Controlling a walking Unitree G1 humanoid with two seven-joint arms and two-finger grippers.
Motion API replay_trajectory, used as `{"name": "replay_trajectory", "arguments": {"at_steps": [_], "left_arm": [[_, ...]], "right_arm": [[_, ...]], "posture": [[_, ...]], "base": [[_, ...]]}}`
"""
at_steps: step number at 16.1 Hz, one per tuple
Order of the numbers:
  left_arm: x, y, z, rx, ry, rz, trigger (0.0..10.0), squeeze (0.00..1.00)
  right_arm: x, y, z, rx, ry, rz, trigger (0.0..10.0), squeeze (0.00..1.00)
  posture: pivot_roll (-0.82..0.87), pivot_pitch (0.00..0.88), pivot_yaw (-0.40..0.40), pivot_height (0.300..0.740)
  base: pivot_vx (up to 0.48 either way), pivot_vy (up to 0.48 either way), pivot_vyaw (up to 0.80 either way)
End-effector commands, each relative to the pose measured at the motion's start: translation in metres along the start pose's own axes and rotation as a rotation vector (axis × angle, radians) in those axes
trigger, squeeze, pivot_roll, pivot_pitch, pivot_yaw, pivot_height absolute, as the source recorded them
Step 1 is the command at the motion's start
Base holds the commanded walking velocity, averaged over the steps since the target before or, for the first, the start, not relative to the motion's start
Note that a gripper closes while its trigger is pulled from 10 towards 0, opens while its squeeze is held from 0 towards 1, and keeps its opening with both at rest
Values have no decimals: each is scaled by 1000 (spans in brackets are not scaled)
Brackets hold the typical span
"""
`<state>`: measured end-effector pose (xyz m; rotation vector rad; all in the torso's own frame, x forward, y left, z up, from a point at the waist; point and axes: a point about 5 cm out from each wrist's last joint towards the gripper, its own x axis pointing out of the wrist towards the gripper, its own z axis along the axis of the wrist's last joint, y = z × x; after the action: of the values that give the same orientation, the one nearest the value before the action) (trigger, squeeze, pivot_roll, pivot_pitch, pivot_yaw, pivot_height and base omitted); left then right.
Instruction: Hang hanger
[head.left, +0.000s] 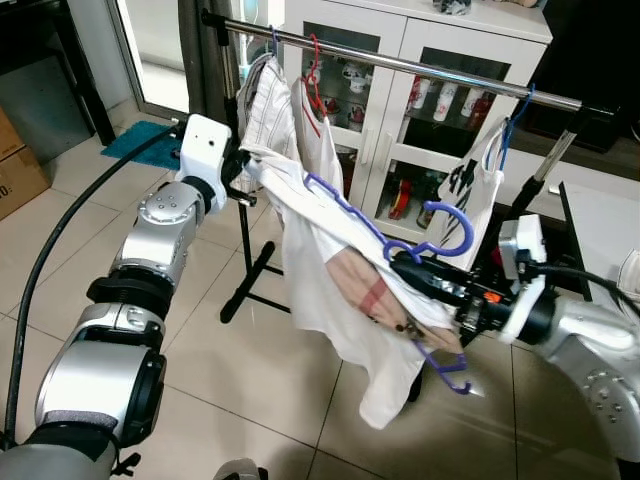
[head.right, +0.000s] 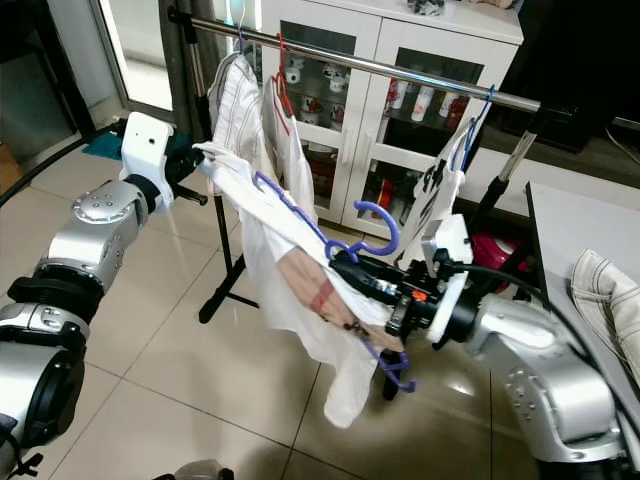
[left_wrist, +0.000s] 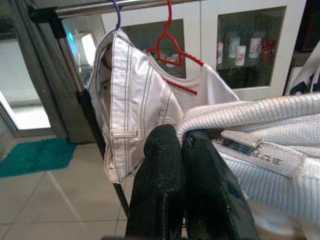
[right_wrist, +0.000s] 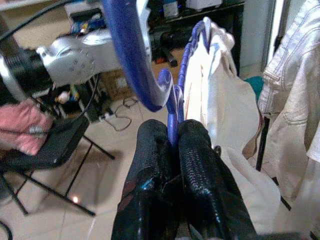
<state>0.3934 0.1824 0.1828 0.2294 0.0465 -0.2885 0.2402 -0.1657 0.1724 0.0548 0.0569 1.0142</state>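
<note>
Stretching between the 2 arms, a white knit shirt with a pinkish check lining sags on a purple-blue plastic hanger in front of a chrome clothes rail on a black stand. The right gripper has its jaws pressed together on the hanger's stem just below the hook, as the right wrist view shows, with the curved hook rising above the black fingers. The hook is below the rail and apart from it, so the hanger is held in the air and not yet hung.

The left gripper holds the far shoulder of the shirt up near the rail's left end; in the left wrist view its jaws are closed together, with the ribbed white collar and sewn label lying against the fingers. Whether cloth is actually pinched between them cannot be told.

On the rail hang a white striped garment on a blue hanger, a white top on a red hanger, and further right a white print shirt on a blue hanger. Behind stands a white glass-door cabinet with small figures inside. The floor is pale tile.
</note>
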Motion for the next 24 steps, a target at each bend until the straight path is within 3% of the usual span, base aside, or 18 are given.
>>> {"name": "replay_trajectory", "arguments": {"at_steps": [1,2,4,5,7,8,10,12,14,15,16,17,20,24], "left_arm": [[-3,8,-6,-29,23,62,0,0],[0,-3,-8,-34,18,40,0,0],[4,-16,-3,-12,-18,-10,0,0],[6,-25,10,53,-73,-52,0,0],[8,-26,26,156,-121,-61,0,0],[9,-27,35,187,-144,-64,0,0],[11,-46,47,222,-193,-160,0,0],[8,-71,42,336,-187,-272,0,0],[8,-71,31,404,-129,-278,0,0],[8,-59,13,515,-15,-252,0,0],[3,-37,-11,683,159,-213,0,0],[0,-26,-21,764,230,-206,0,0],[-5,-20,-33,844,294,-247,0,0],[-10,-16,-58,798,372,-219,0,0]], "right_arm": [[-4,-3,10,-21,-27,-17,0,0],[-2,-1,3,-49,49,-8,0,0],[-3,-15,-17,-156,266,-151,0,0],[-6,-29,-30,-322,466,-234,0,0],[-5,-23,-40,-430,608,-147,0,0],[0,-18,-44,-428,644,-109,0,0],[9,-16,-55,-500,755,-76,0,0],[11,-19,-58,-491,796,-105,0,0],[8,-23,-51,-436,765,-134,0,0],[0,-26,-43,-392,741,-140,0,0],[-14,-30,-30,-348,714,-136,0,0],[-22,-33,-23,-341,718,-146,0,0],[-36,-37,-16,-327,744,-140,0,0],[-38,-28,0,-263,618,-45,0,0]], "posture": [[-13,0,-47,740],[-13,0,-47,740],[-21,0,-44,740],[-21,0,-46,740],[-20,0,-48,740],[-20,0,-48,740],[-13,0,-53,740],[-6,0,-57,740],[-3,0,-58,740],[-3,0,-54,740],[-7,0,-45,740],[-11,0,-41,740],[-15,0,-34,740],[-16,0,-36,740]], "base": [[0,0,0],[0,0,0],[0,0,0],[0,0,0],[0,0,0],[0,0,0],[0,0,0],[0,0,0],[0,0,0],[0,0,0],[0,0,0],[0,0,0],[0,0,0],[0,0,0]]}}
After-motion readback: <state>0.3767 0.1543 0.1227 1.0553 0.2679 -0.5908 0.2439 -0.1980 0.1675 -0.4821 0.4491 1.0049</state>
